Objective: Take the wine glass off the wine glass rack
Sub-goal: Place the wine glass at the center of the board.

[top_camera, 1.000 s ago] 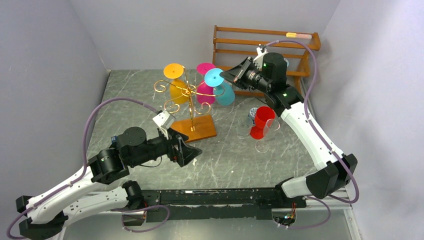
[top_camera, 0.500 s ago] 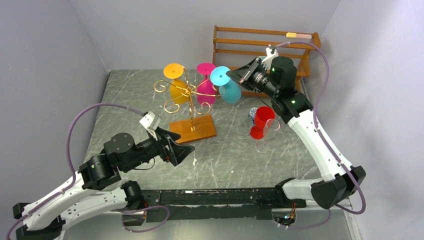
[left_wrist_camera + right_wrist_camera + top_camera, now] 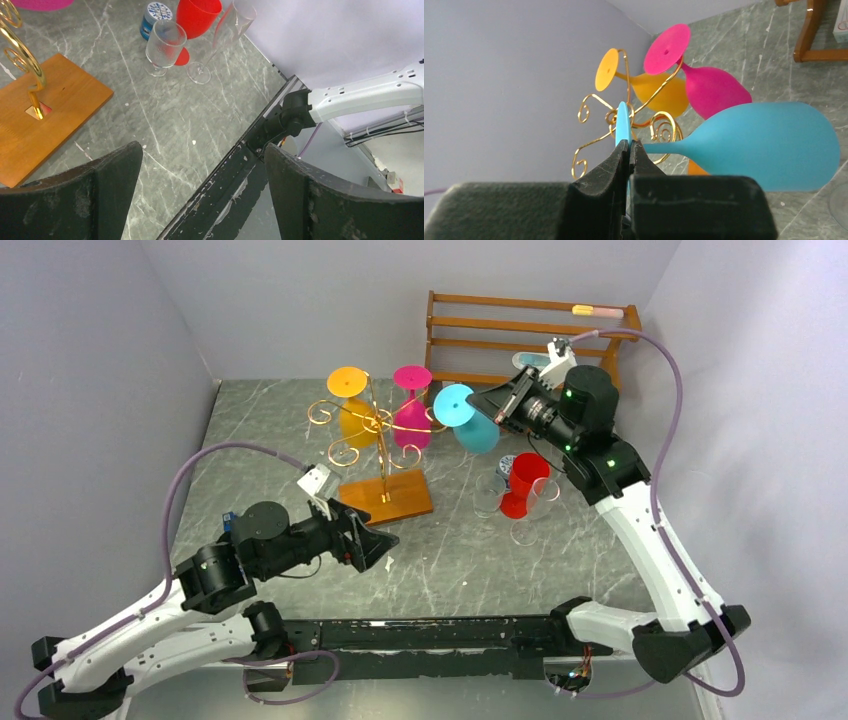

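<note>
Blue glass (image 3: 472, 428) drifting right since earlier frame, now just right of rack (image 3: 372, 426). Right jaws pinching its foot rim, probably letting stem slip free of wire curl. Left jaws gaping, empty.

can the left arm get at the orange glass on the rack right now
Likely yes: the left end effector is open and empty in front of the rack, and the orange glass hangs on that arm's side, with gold wire curls and the pink glass nearby.
</note>
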Controlling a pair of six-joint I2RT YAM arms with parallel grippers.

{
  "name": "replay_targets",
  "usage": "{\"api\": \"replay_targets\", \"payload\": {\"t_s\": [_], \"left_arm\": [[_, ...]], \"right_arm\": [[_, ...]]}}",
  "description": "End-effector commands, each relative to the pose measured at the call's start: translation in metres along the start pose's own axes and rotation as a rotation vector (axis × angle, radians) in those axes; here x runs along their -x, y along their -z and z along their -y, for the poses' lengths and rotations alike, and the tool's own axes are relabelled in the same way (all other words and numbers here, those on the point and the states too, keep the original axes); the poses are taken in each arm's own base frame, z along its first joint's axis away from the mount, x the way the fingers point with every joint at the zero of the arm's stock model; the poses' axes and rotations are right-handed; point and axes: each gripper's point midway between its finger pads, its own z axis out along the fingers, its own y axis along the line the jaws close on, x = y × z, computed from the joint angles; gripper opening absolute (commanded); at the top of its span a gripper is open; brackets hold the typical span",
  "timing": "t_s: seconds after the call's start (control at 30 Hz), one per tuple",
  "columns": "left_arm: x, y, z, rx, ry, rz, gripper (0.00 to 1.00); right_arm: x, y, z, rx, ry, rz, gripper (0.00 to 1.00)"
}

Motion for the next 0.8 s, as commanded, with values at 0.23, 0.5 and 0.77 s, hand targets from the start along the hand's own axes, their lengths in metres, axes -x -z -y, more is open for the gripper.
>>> {"api": "replay_targets", "payload": {"t_s": [0.23,0.5,0.77], "left_arm": [[0.007,-0.001,0.014,-0.069,0.039,0.03,0.95],[0.005,0.0,0.03,-0.161,0.098,0.027,0.96],[0.008,0.011,0.061,-0.269,0.215,-0.044,0.93]], "right_arm": [[-0.029,0.056,-0.007,0.062,0.107,-0.078,0.0],[-0.091,0.102,-0.024,0.285,0.155,-0.324,0.0],[-0.12,0.122,-0.013,0.273,0.185,-0.521,0.0]]}}
